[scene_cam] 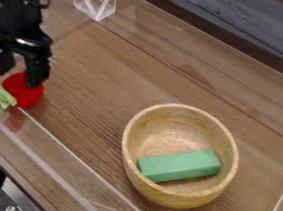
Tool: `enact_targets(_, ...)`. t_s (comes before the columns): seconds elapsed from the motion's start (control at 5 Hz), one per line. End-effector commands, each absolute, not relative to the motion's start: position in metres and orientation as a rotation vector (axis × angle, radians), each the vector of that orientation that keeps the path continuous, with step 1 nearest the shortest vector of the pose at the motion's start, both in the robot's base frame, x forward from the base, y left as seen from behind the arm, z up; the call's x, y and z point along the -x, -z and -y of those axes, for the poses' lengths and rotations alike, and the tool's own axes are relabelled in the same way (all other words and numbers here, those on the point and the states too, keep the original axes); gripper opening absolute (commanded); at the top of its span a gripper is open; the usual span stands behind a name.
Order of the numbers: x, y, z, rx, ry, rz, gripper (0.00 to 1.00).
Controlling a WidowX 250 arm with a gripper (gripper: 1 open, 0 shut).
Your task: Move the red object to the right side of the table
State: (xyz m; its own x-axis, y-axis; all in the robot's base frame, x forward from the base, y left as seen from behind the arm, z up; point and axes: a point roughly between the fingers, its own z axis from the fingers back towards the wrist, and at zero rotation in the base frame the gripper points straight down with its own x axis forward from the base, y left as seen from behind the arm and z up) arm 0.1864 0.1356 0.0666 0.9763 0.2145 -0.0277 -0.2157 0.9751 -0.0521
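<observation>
At the left edge of the surface (121, 84) lay the red object (23, 88), small, rounded and bright, with a light-green leafy end. Above it the black pincer (17, 66) stood wide open, fingers apparently straddling it, gripping nothing.

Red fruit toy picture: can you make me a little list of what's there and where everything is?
red object: small red toy fruit with a green leafy end, at the left side of the table
pincer: open, pointing down, fingers either side of the fruit's top, not closed on it
bowl: round wooden bowl toward the right
green block: lying inside the bowl
walls: low clear walls around the table
</observation>
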Motion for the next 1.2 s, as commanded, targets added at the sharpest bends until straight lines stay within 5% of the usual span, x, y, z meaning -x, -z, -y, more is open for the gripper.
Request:
enact_targets(0.0, -0.197, -0.068, -0.128, 0.038, -0.213, 0.001, 1.0)
enact_targets(0.4, -0.191, -0.052, -0.133, 0.031, -0.156, -0.013, 1.0)
enact_targets(1.0, -0.203, -0.085, -0.159, 0.029, -0.305, -0.015, 1.0)
